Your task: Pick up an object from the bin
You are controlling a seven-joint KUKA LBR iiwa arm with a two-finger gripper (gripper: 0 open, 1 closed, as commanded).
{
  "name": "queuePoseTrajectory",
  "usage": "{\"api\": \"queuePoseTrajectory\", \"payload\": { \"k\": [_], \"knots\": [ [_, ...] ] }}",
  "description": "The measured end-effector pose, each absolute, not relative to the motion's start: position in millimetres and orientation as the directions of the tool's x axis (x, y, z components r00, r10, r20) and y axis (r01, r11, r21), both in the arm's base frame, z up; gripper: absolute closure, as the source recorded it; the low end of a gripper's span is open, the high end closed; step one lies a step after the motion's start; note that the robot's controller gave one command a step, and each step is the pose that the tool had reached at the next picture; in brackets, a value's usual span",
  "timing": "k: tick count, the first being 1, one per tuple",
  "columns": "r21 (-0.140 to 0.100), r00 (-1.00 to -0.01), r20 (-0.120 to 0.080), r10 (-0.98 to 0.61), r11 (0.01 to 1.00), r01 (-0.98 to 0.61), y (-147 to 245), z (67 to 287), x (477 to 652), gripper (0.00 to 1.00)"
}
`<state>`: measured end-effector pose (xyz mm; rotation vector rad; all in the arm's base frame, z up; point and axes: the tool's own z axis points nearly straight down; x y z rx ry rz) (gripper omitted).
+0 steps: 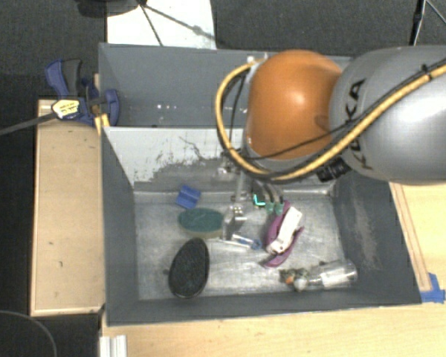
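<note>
Grey bin [120, 222]; arm [405, 125] marked KUKA; hand [236, 224] beside green disc [201, 219], open or closed unclear.

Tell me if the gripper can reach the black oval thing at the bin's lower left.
Probably yes: nothing lies on the black oval thing, and the gripper hangs nearby, beside the green disc.

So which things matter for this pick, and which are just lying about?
Job in hand: pincer, black oval pad, grey bin.
Lying about: green oval disc, blue block, small silver-blue piece, purple-and-white tool, clear bulb-like piece.
</note>
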<state>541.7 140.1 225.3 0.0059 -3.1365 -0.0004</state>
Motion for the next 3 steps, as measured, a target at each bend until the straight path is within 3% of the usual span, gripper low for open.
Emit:
{"api": "queuePoseTrajectory", "payload": {
  "k": [1,2,3],
  "knots": [
    [0.001,-0.935,-0.001,-0.356,0.935,-0.356,146.4,73.3,562.1,0.0],
    [0.001,-0.937,-0.007,-0.349,0.937,-0.349,146.2,76.1,564.0,1.0],
    [0.0,-0.942,-0.01,-0.335,0.942,-0.335,161.2,231.8,562.2,1.0]
  ]
}}
